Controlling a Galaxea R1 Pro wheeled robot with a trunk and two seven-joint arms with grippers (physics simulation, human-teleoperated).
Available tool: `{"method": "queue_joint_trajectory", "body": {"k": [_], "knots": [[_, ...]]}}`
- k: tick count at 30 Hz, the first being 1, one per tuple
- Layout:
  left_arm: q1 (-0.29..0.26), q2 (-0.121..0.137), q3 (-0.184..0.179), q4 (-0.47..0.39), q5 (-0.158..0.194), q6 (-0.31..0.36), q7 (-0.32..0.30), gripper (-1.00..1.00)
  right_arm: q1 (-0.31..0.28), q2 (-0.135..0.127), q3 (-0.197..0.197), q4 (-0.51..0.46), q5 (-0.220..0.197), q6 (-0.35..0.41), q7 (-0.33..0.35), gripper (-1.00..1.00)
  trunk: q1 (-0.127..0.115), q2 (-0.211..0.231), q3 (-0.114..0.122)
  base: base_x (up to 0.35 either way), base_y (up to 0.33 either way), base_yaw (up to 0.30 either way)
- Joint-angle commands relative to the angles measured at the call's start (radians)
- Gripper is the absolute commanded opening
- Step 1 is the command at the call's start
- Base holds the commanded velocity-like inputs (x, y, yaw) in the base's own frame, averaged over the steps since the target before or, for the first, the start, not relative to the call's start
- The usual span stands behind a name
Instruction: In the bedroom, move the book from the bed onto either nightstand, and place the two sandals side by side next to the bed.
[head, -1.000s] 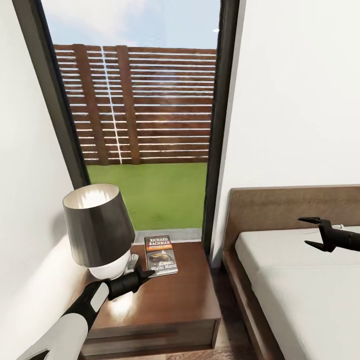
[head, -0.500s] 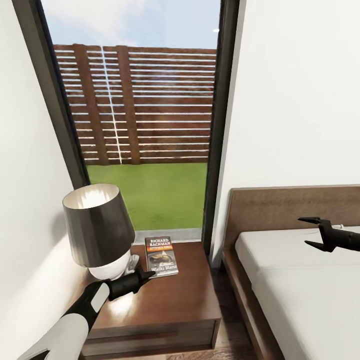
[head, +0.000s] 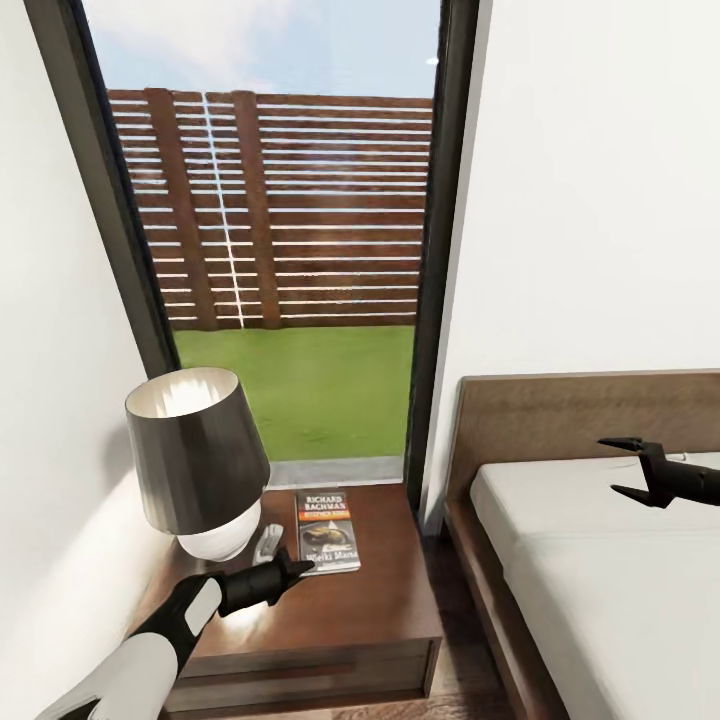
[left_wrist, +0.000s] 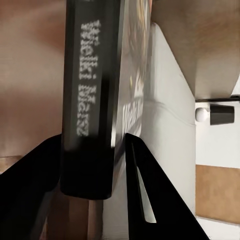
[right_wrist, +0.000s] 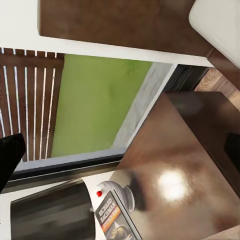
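The book (head: 328, 530), dark with white "Richard Bachman" lettering and an orange band, is held up above the nightstand (head: 340, 610) beside the window. My left gripper (head: 297, 570) is shut on its near left corner. In the left wrist view the book's spine (left_wrist: 90, 100) sits between the two black fingers (left_wrist: 145, 195). My right gripper (head: 628, 467) hangs open over the white mattress of the bed (head: 600, 590), holding nothing. The right wrist view looks down on the nightstand (right_wrist: 190, 150) and the book (right_wrist: 114, 224). The two sandals are out of view.
A lamp (head: 195, 460) with a dark shade stands on the nightstand's left side, close to my left arm. A white wall runs along the left. The tall window (head: 270, 250) is behind the nightstand, and the brown headboard (head: 580, 420) is to the right.
My left gripper has drawn back toward me, and the book has moved through the air with it toward the nightstand's front. The right gripper has sunk very slightly.
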Motion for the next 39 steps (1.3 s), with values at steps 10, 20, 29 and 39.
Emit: {"method": "queue_joint_trajectory", "body": {"k": [10,20,29,39], "knots": [[-0.001,-0.001,0.009,0.005,-0.048,0.007,-0.001,-1.0,-0.001,-0.027,0.008,-0.031,0.002,0.012,0.019,1.0,0.0,0.0,-0.001,0.0,0.0,0.0],[-0.001,-0.003,0.009,0.006,-0.054,0.005,0.002,-1.0,0.006,-0.073,0.011,-0.156,0.007,0.021,0.041,1.0,0.0,0.0,-0.001,0.0,0.0,0.0],[-0.001,-0.004,0.008,0.006,-0.056,0.003,0.004,-1.0,0.028,-0.141,0.012,-0.31,0.003,0.021,0.047,1.0,0.0,0.0,-0.001,0.0,0.0,0.0],[-0.001,-0.005,0.007,0.006,-0.057,0.004,0.006,-1.0,0.031,-0.185,0.011,-0.361,-0.003,0.021,0.049,1.0,0.0,0.0,-0.001,0.0,0.0,0.0]]}}
